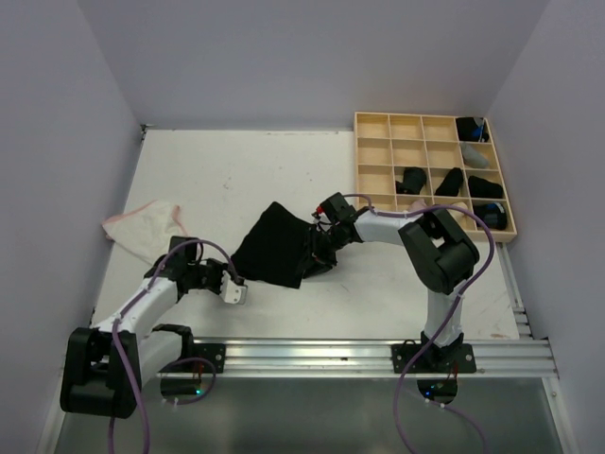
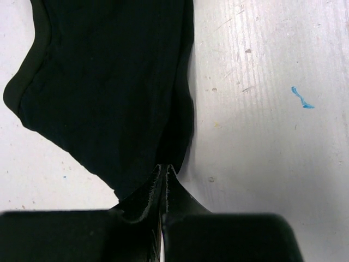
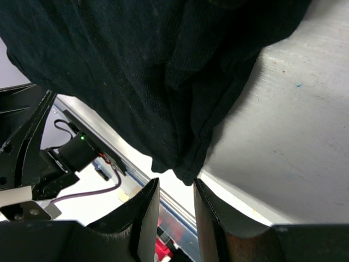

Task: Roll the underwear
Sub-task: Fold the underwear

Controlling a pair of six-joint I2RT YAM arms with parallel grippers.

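A black brief (image 1: 274,248) is spread on the table (image 1: 217,170), well left of the tray (image 1: 373,151) and nearer the arm bases than it. Its end toward the tray is bunched. The corner farthest from the tray is met by the left fingers (image 2: 165,173), which are pressed together with the cloth's edge touching their tips. Whether a fold is nipped between them cannot be told. The bunched end is met by the right fingers (image 1: 319,249), which are held narrowly apart. In the right wrist view a corner of the cloth is seen just at their tips, with light showing through the gap below it.

A pale brief (image 1: 146,227) with pink edging is laid flat much farther from the tray, at the table's left edge. Inside the tray, black rolls (image 1: 451,181) are seen in several compartments, along its right column and third row.
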